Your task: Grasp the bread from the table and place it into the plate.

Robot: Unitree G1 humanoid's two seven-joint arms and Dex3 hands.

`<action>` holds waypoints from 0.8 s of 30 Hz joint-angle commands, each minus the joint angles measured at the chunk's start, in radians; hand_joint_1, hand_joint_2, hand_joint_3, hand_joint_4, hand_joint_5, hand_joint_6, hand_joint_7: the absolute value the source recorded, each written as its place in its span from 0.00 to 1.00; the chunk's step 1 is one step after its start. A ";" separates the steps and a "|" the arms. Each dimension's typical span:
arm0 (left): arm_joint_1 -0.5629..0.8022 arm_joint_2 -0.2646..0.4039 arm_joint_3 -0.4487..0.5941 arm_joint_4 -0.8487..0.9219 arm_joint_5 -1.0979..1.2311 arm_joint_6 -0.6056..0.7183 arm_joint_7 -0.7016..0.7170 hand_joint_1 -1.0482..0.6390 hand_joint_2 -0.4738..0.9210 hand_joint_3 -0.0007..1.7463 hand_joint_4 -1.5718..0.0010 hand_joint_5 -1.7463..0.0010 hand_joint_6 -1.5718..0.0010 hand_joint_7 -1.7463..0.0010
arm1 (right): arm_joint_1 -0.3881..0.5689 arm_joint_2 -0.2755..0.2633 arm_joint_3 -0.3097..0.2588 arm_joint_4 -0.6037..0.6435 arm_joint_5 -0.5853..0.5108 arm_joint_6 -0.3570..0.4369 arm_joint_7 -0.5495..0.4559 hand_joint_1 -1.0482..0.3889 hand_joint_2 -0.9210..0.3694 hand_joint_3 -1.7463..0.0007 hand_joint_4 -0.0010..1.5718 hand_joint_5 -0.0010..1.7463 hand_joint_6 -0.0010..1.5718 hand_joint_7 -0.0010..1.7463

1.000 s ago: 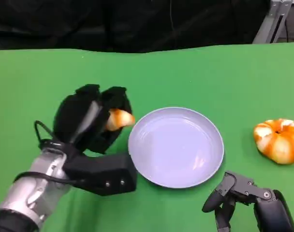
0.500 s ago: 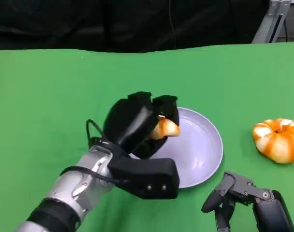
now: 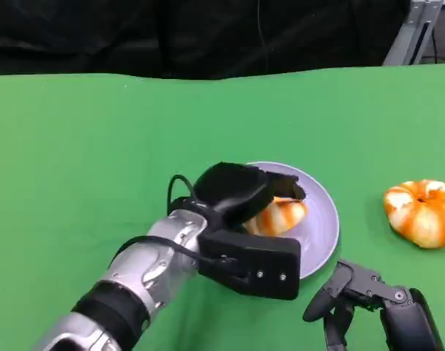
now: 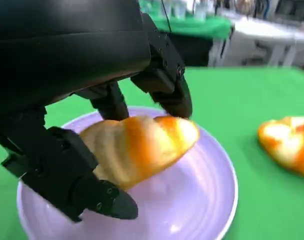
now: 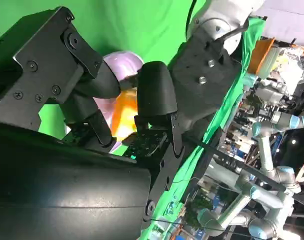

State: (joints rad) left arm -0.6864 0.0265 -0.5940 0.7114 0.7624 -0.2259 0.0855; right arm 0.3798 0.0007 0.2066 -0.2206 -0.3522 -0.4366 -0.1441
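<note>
Bread (image 3: 279, 216), a golden roll with orange-brown stripes, sits over the lavender plate (image 3: 321, 227) as it is released by the left hand (image 3: 241, 191), whose black fingers (image 4: 164, 80) are opening over its top while another finger (image 4: 67, 175) cups it from the near side. From the left wrist view the roll lies lengthwise across the plate's middle, tilted slightly, its lower edge low to the plate's surface; whether it actually touches I cannot tell. The silver left forearm (image 3: 146, 274) reaches in from the lower left across the green tabletop (image 3: 83, 161), and a black box-shaped part at the wrist covers the near rim of the plate. The right hand (image 3: 354, 292) hovers at the near right edge of the tabletop, just off the plate's rim, holding nothing, its fingers apart and pointing down. A second pastry (image 3: 421, 212), round and pumpkin-shaped with the same orange and cream stripes, lies on the cloth to the right of the plate, well apart from both hands. In the right wrist view the roll (image 5: 124, 112) shows as an orange patch against the plate (image 5: 122, 62), between dark fingers. Black drapery (image 3: 193, 36) hangs behind the tabletop's far edge.
</note>
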 commanded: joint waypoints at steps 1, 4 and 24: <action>-0.021 0.023 -0.021 -0.038 0.013 0.060 -0.119 0.20 1.00 0.16 0.99 0.93 0.94 1.00 | 0.005 -0.006 -0.003 -0.008 0.005 -0.011 -0.007 0.77 0.54 0.11 0.59 1.00 0.53 0.78; -0.020 0.030 -0.023 -0.060 0.010 0.082 -0.168 0.17 1.00 0.19 1.00 0.97 0.96 1.00 | 0.004 -0.006 -0.003 -0.009 0.008 -0.008 -0.005 0.77 0.54 0.11 0.59 1.00 0.54 0.77; 0.156 0.123 0.164 -0.253 -0.227 -0.146 -0.119 0.32 1.00 0.10 0.96 0.63 0.78 0.95 | -0.044 -0.017 -0.040 0.070 -0.004 -0.059 -0.039 0.79 0.54 0.11 0.59 1.00 0.54 0.78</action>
State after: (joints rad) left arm -0.5789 0.1191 -0.4787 0.4968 0.5916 -0.3197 -0.0614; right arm 0.3504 -0.0095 0.1766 -0.1708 -0.3529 -0.4749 -0.1660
